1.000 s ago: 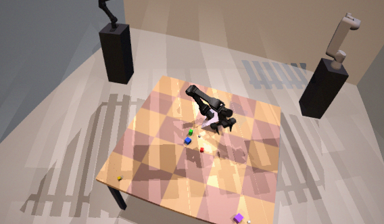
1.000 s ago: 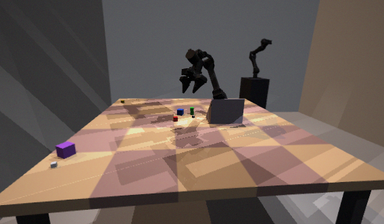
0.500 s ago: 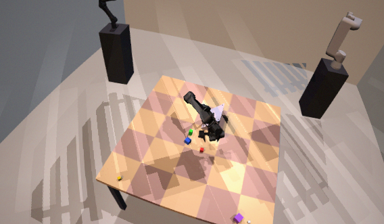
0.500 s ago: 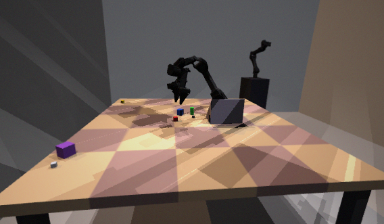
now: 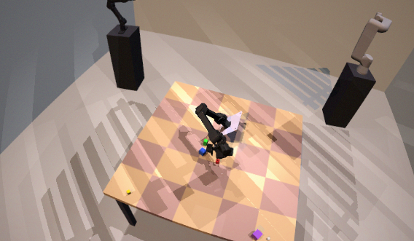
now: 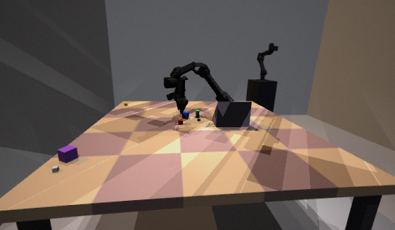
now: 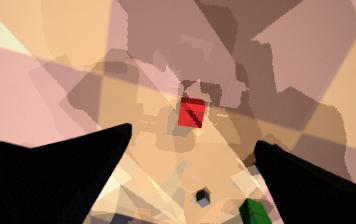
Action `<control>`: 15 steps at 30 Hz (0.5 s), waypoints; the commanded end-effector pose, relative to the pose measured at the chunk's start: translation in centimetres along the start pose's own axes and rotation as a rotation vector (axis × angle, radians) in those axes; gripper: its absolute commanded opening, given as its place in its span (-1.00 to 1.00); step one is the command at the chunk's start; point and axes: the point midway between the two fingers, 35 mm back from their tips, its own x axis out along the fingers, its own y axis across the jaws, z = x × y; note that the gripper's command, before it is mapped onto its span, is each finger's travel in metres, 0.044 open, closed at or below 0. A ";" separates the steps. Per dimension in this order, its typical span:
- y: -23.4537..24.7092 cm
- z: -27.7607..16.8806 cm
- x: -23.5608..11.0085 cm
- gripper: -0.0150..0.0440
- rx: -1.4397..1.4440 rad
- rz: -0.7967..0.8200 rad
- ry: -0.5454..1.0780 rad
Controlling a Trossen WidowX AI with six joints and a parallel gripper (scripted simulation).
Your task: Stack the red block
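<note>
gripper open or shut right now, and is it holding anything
Open and empty. In the wrist view the two dark fingers stand far apart, and the red block sits on the table beyond them, untouched. The gripper hangs above it.

1. A blue block [image 6: 186, 115] is seen on the checkered surface [image 6: 215, 177].
2. A purple cube [image 6: 67, 153] and a small grey cube [image 6: 55, 169] are placed near one corner.
3. A yellow cube [image 5: 128, 191] is set at another corner.
4. Two dark pedestals [image 5: 125, 56] [image 5: 346, 95] are stood on the floor.

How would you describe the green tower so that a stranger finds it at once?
Look near the middle of the checkered table, just left of the arm's dark base box. The green tower stands there upright, taller and slimmer than the blue block and red block beside it.
</note>
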 end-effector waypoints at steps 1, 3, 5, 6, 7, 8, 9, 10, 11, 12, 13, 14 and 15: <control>-0.1 -0.1 1.9 1.00 -0.005 -0.007 0.010; 0.1 -0.3 3.1 1.00 -0.005 -0.008 0.010; 0.1 -0.4 3.9 1.00 -0.005 -0.009 0.011; 0.1 -0.4 4.0 1.00 -0.005 -0.009 0.011; 0.0 -0.4 4.0 1.00 -0.005 -0.009 0.011; 0.0 -0.4 4.0 1.00 -0.005 -0.009 0.011; 0.0 -0.4 4.0 1.00 -0.005 -0.009 0.011; 0.0 -0.4 4.1 1.00 -0.005 -0.009 0.011; 0.0 -0.4 4.1 1.00 -0.005 -0.009 0.011; 0.0 -0.4 4.2 1.00 -0.005 -0.009 0.011; 0.0 -0.4 4.4 1.00 -0.005 -0.009 0.011; 0.0 -0.4 4.5 1.00 -0.005 -0.009 0.011; 0.0 -0.3 4.7 1.00 -0.005 -0.009 0.011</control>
